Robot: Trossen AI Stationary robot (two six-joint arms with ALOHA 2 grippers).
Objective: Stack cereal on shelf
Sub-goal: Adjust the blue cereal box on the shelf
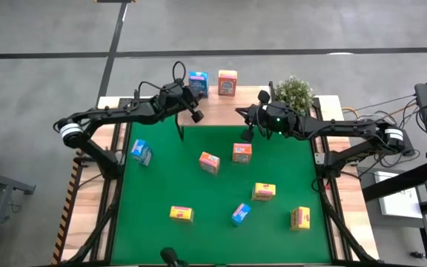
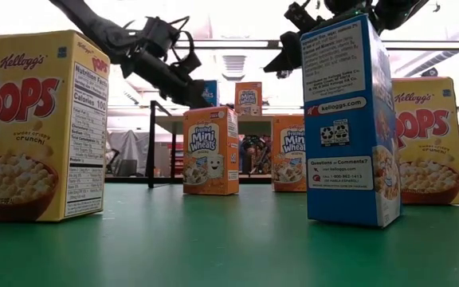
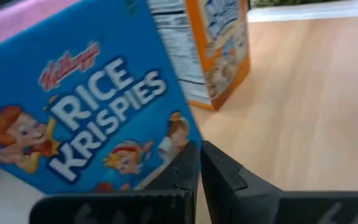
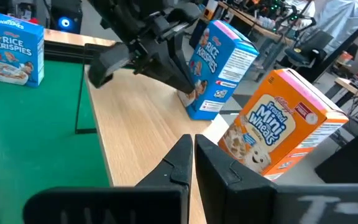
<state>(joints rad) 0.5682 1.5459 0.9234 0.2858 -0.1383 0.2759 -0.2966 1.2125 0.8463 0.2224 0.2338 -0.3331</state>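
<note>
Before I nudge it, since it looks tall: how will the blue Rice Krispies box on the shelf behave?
The blue Rice Krispies box stands upright on a narrow base, so it probably tips easily. Thin cardboard, likely light and crushable. The wooden shelf looks smooth, so it may slide.

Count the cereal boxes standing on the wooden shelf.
2: a blue Rice Krispies box and an orange Mini-Wheats box, side by side at the shelf back edge. None seems hidden.
</note>
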